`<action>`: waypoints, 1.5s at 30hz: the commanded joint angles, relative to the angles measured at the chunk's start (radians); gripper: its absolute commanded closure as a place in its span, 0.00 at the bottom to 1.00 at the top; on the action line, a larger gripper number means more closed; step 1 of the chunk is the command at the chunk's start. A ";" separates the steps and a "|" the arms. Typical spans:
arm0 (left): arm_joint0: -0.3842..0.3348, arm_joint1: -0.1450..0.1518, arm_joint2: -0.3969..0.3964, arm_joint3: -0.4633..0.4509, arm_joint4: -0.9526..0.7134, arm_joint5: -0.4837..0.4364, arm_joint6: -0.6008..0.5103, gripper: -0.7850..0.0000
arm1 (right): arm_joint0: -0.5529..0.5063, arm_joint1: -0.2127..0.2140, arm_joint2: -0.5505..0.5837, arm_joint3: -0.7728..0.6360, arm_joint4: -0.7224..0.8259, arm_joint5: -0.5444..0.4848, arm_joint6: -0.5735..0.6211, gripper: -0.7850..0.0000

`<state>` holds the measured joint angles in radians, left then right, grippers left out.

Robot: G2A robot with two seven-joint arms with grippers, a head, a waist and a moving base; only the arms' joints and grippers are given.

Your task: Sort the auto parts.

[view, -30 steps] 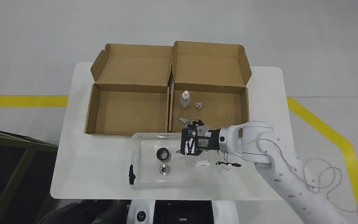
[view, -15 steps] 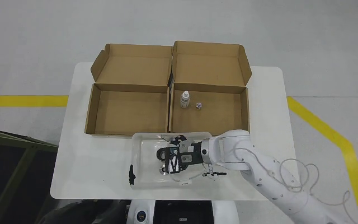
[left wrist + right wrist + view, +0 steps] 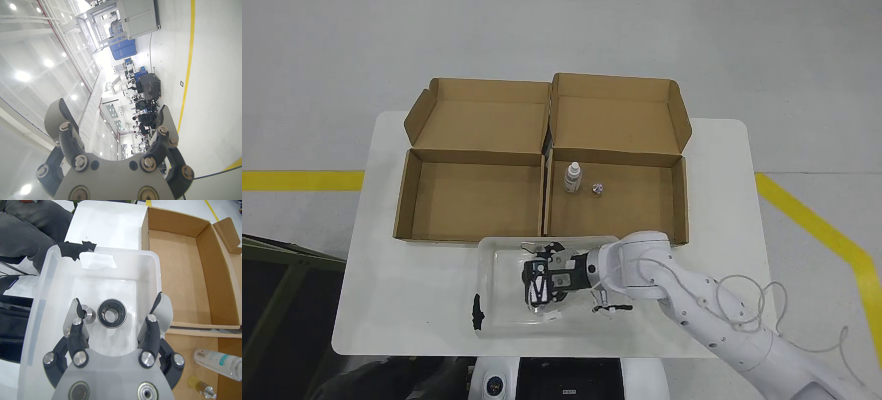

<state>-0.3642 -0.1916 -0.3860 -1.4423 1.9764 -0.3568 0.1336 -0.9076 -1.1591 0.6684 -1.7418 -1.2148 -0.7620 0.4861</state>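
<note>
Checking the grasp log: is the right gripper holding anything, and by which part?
Nothing. The right gripper hangs open over the black ring in the clear bin, not touching it.

Large industrial hall, robotics-lab type. High white ceiling with round ceiling lights [image 3: 48, 63]; thin red pipe [image 3: 64, 47] running along white wall. Glossy pale floor marked by yellow painted line [image 3: 187, 75], same yellow line beside white rectangular table [image 3: 722, 180]. Aluminium-framed enclosure with grey panels [image 3: 132, 19], blue machine cabinets [image 3: 122, 49], row of workstations with dark chairs and screens [image 3: 149, 89]. Table set as sorting bench: open brown cardboard boxes [image 3: 472, 200], clear plastic bin [image 3: 500, 262].
</note>
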 commanded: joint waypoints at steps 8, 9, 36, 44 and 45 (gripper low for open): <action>0.000 0.000 0.000 0.000 0.000 0.000 0.000 0.00 | 0.004 -0.010 -0.006 0.046 -0.025 0.026 0.006 0.25; 0.000 0.000 0.000 0.000 0.000 0.000 0.000 0.00 | 0.002 -0.010 -0.005 0.049 -0.028 0.027 0.006 0.26; 0.000 0.000 0.000 0.000 0.000 0.000 0.000 0.00 | 0.018 -0.041 -0.033 0.129 -0.073 0.023 -0.023 0.33; 0.000 0.000 0.000 0.000 0.000 0.000 0.000 0.00 | 0.037 -0.059 -0.059 0.164 -0.073 0.011 -0.042 0.33; 0.000 0.000 0.000 0.000 0.000 0.000 0.000 0.00 | 0.039 -0.062 -0.062 0.169 -0.073 0.009 -0.045 0.34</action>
<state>-0.3642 -0.1917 -0.3860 -1.4423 1.9764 -0.3568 0.1336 -0.8706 -1.2187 0.6087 -1.5773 -1.2870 -0.7516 0.4437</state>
